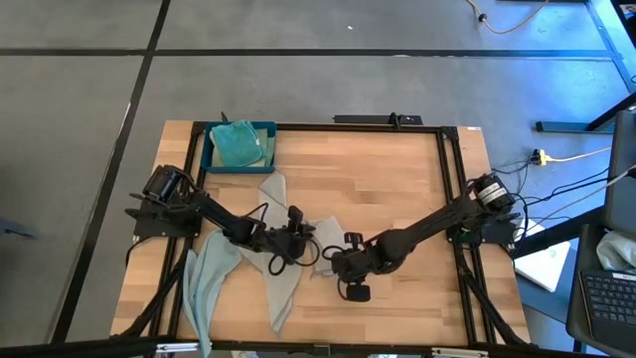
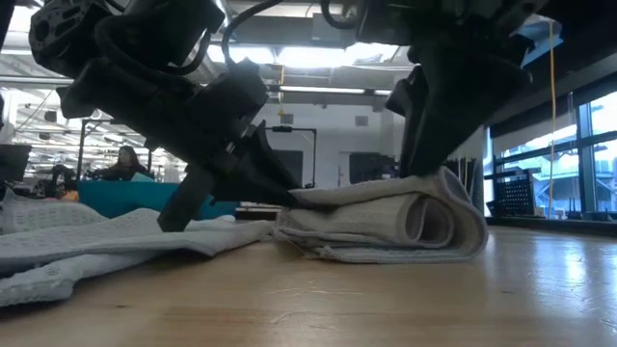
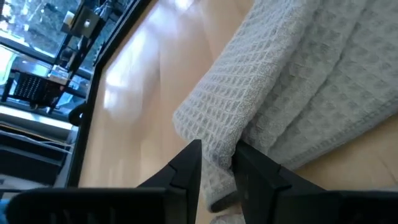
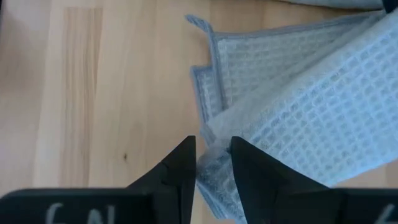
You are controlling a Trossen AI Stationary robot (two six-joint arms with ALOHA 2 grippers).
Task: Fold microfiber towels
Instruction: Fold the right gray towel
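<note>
At table centre, both arms meet over one light grey towel (image 1: pixel 320 261). The left gripper (image 3: pixel 216 167) is part open around a bunched fold of that cloth, weave between its fingers (image 3: pixel 186 171). The right gripper (image 4: pixel 212 163) is part open at a corner/edge of what looks like the same towel, layers fanned out just beyond it. In the low view the towel (image 2: pixel 386 226) sits as a loose doubled roll on the wood, so prob. mid-fold, not flat or squared yet.

Progress, as a judgement: early. One teal towel (image 1: pixel 237 144) lies in the dark blue tray (image 1: pixel 210 149) at the far left corner, looks crumpled more than neat, but it's in there. Approx 2–3 more towels are unfolded: a pale one draped off the near-left edge (image 1: pixel 207 283), another strip (image 1: pixel 285 293) toward the near edge, and a grey bit (image 1: pixel 271 189) just near of the tray. So 1 under way, 1 maybe done, rest left.

Hard to tell:
- how many separate cloths are in the left-hand heap, since they overlap & the arms cover the join
- colours of the pale ones, grey vs green vs blue
- whether both grippers are at one towel or 2; the high view hides it under the wrists
- tray contents beyond the teal one
- a person far back in the low view, w/ no detail
</note>
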